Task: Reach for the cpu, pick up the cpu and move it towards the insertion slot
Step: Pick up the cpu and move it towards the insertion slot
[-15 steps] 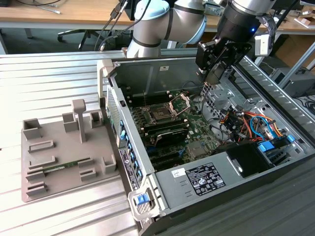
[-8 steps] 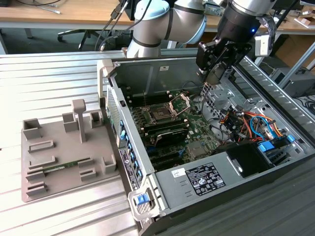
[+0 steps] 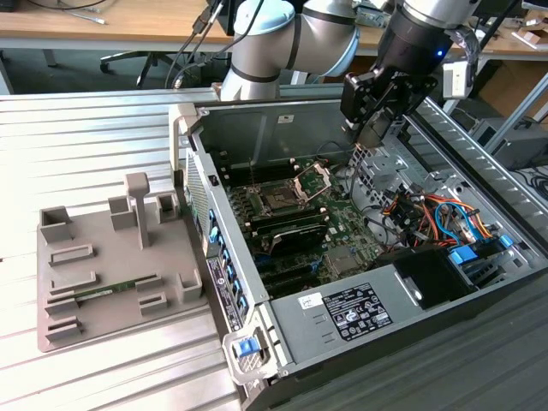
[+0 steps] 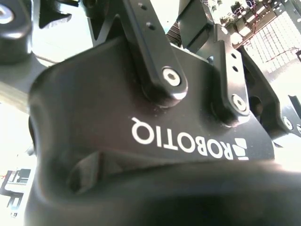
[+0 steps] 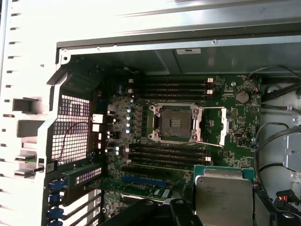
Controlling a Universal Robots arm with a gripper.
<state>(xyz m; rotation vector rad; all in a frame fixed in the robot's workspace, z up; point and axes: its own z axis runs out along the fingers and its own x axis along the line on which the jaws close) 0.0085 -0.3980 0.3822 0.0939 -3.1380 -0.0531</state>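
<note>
Over the open computer case point(image 3: 342, 312), toward the exterior view's right: gripper point(image 3: 374, 135) hanging high above the motherboard point(image 5: 155, 176), clenched on the cpu point(image 5: 225, 195), judging by the first wrist view, where the pale metal top looms close, flanked by dark gripper parts. Reach and pick-up done, by the look of it; carrying under way. Cpu well clear of the board and apart from the insertion slot point(image 3: 281, 201), off to one side of it rather than above it. Slot seen in the first wrist view point(image 5: 174, 123) with dark socket bare and shiny frame point(image 5: 221, 125) swung open beside it. Left to do: the rest of the way across to the slot. Underneath, a ribbed metal table point(image 3: 86, 128), with a grey fixture tray point(image 3: 111, 321) beside the case and a green memory stick point(image 3: 107, 291) lying in it. Behind, a wooden desk point(image 3: 86, 26) with cables.
</note>
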